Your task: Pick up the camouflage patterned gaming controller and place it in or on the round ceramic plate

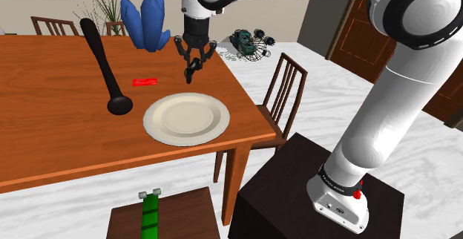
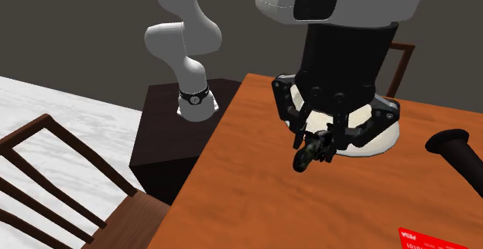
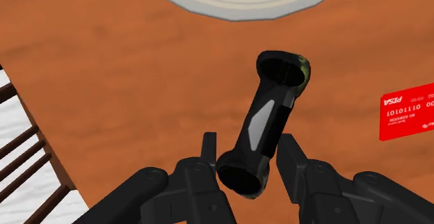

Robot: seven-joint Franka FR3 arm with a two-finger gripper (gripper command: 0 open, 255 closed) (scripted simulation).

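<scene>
Shoulder view: bright, even, diffuse light; desk [image 1: 59, 126] uniformly lit, pale floor [image 1: 423, 171] nearly washed out, arm [image 1: 386, 104] shaded grey along one side. Second exterior view: dimmer overall, wall [image 2: 77, 23] dark grey. Wrist view: desk flat, evenly lit.

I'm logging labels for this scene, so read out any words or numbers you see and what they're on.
"PISA": white print on the red card lying on the table.
Row of characters below it, roughly "1010110": too blurred to be sure.
Smaller text below that, too tiny to read surely.
</scene>
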